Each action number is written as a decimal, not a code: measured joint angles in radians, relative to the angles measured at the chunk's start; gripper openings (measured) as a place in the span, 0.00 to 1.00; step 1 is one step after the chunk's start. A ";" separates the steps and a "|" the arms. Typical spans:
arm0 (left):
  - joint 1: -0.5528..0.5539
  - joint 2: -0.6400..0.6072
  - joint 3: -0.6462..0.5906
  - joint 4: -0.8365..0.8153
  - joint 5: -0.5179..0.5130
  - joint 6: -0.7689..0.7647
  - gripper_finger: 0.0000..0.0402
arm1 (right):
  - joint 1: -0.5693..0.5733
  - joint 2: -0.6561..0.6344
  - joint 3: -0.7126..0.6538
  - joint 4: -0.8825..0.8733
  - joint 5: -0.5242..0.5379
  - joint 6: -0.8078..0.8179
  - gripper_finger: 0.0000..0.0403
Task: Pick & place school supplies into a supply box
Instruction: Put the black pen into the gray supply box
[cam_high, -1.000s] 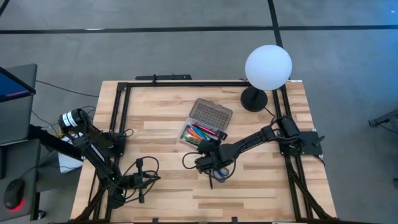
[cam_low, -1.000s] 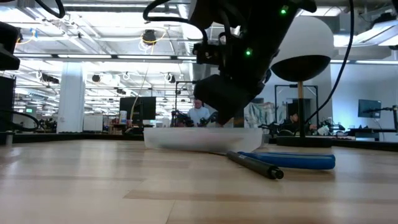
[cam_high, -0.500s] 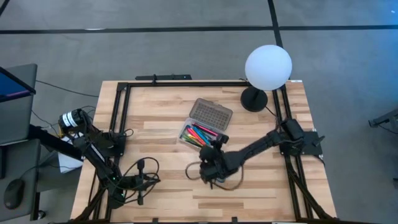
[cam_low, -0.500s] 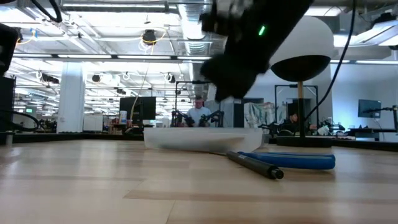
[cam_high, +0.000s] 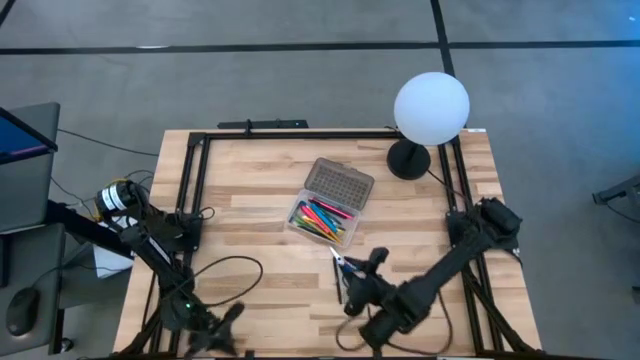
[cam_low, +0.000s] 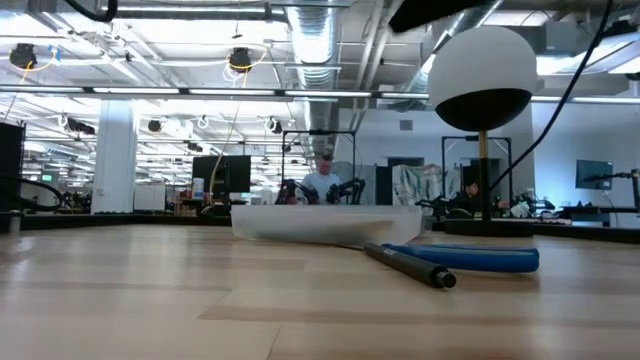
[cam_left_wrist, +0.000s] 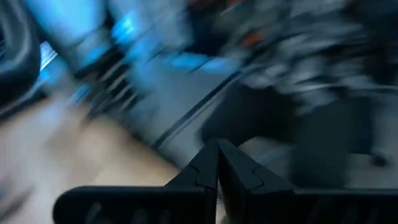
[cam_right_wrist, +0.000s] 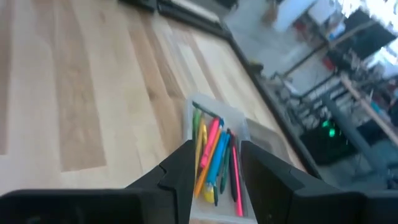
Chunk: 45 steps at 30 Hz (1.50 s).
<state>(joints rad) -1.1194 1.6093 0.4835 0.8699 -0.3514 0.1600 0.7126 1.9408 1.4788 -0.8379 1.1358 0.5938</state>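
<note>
- Black left gripper (cam_left_wrist: 217, 163) is at the near left corner of the table, fingertips pressed together and holding nothing; that arm is moving.
- Right gripper (cam_high: 372, 262) hangs at the near middle of the table, pointing toward the box, fingers spread and empty in its wrist view.
- Small scissors (cam_high: 343, 270) with blue handles lie on the wood just left of that gripper, with a dark pen (cam_low: 408, 265) beside them in the low view.
- Judging by this, the scissors come next: lower straight over them, close across the narrow part near the pivot, lift level, and release low over the box.
- Clear supply box (cam_high: 307, 228) stands open just beyond, mid-table, with coloured pens (cam_right_wrist: 214, 158) already inside and its grey dotted lid (cam_high: 338, 184) tipped back on the far side.
- White globe lamp (cam_high: 431, 107) stands at the far right corner.
- No brand, label or writing can be read anywhere.
</note>
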 joint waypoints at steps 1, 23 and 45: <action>0.000 0.000 0.000 0.031 0.079 0.057 0.00 | 0.018 0.000 0.000 0.000 0.019 0.000 0.30; 0.006 0.000 0.001 0.271 0.261 0.443 0.00 | 0.142 0.000 -0.001 0.001 0.078 0.035 0.30; 0.006 0.000 0.001 0.378 0.186 0.511 0.00 | 0.142 0.000 -0.001 0.004 0.070 0.036 0.30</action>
<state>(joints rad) -1.1130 1.6096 0.4843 1.2480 -0.1654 0.6708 0.8551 1.9408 1.4780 -0.8334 1.2060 0.6300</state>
